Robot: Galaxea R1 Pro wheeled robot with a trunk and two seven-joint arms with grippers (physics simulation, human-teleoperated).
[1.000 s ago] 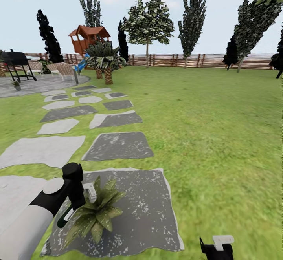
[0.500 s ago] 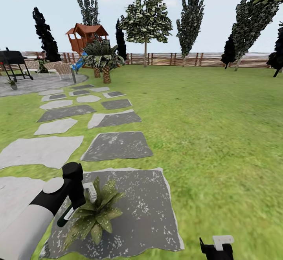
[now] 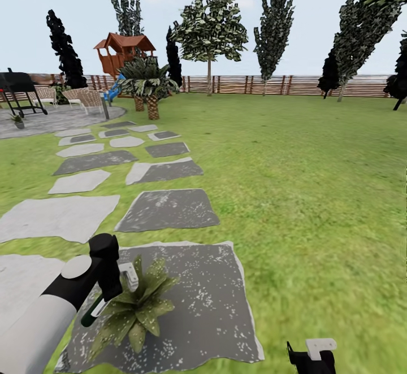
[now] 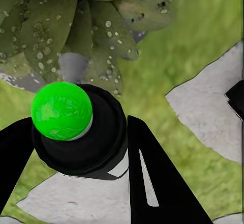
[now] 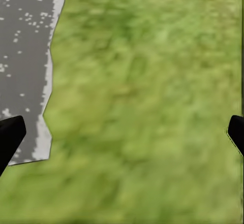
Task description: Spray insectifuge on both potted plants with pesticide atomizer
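Note:
A low rosette of broad green leaves, one potted plant [image 3: 135,306], sits on a dark paving slab [image 3: 209,300] close in front of me. White flecks dot its leaves [image 4: 76,21]. My left gripper [image 3: 113,292] hangs just beside and above it, shut on the pesticide atomizer [image 4: 76,137], a dark bottle whose top carries a bright green dot [image 4: 62,110]. Part of the bottle's slim dark body [image 3: 90,317] pokes out below the fingers. My right gripper [image 3: 311,354] stands open over bare grass [image 5: 142,107]. A far smaller plant [image 3: 18,120] stands on the distant patio.
Stepping stones [image 3: 85,162] lead away to a round patio with a black grill [image 3: 20,88] and chairs. A scaly-trunked palm [image 3: 148,83] and a wooden playhouse [image 3: 124,52] stand behind. Open lawn [image 3: 305,182] spreads right to a wooden fence [image 3: 271,85].
The whole view has shifted slightly as the camera moved. My left gripper, the atomizer and the near plant keep their places relative to each other.

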